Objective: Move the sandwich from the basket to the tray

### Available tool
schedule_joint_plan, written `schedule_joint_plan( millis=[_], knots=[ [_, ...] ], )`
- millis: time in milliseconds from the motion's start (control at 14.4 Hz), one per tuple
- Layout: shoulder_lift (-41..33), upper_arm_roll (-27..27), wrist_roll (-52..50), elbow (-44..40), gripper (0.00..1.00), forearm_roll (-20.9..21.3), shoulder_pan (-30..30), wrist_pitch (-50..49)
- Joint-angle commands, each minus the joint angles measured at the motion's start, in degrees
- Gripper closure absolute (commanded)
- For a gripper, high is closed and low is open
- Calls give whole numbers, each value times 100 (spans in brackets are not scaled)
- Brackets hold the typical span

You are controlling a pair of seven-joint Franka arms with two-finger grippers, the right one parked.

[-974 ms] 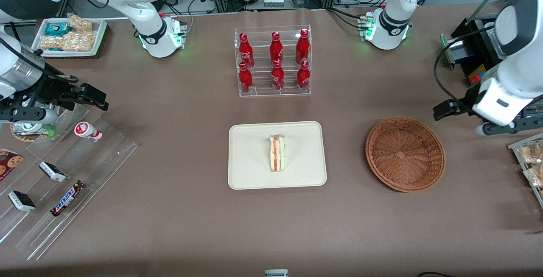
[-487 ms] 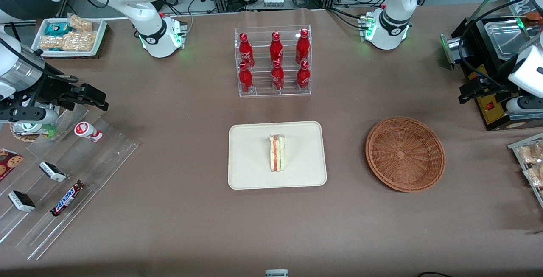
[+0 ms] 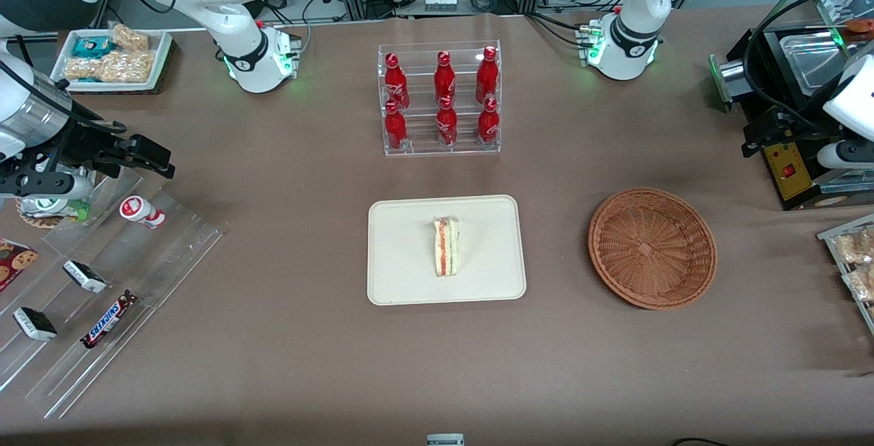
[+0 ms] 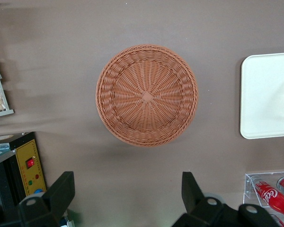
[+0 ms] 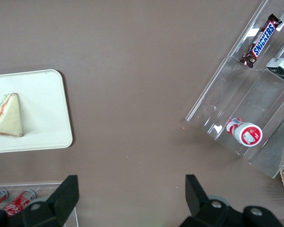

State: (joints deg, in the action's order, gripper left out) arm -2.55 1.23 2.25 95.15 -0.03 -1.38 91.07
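While the sandwich [image 3: 446, 248] lies on the tray [image 3: 403, 275], the spread pincer [image 4: 128, 198] holds nothing.

Brown table [image 3: 287, 350] carries: cream tray [image 3: 403, 255] mid-table, wicker basket [image 3: 652, 248] beside it toward working arm's end, clear bottle rack [image 3: 440, 99] farther from camera, stepped acrylic snack rack [image 3: 95, 296] at parked arm's end; gripper [image 4: 128, 198] open, high over table near basket.
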Motion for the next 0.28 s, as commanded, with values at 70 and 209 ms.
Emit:
schedule_joint_plan(
  millis=[70, 209],
  knots=[
    [9, -44, 92, -6, 0, 223, -11, -133],
    [0, -88, 83, 21, 0, 223, -64, -142]
  ],
)
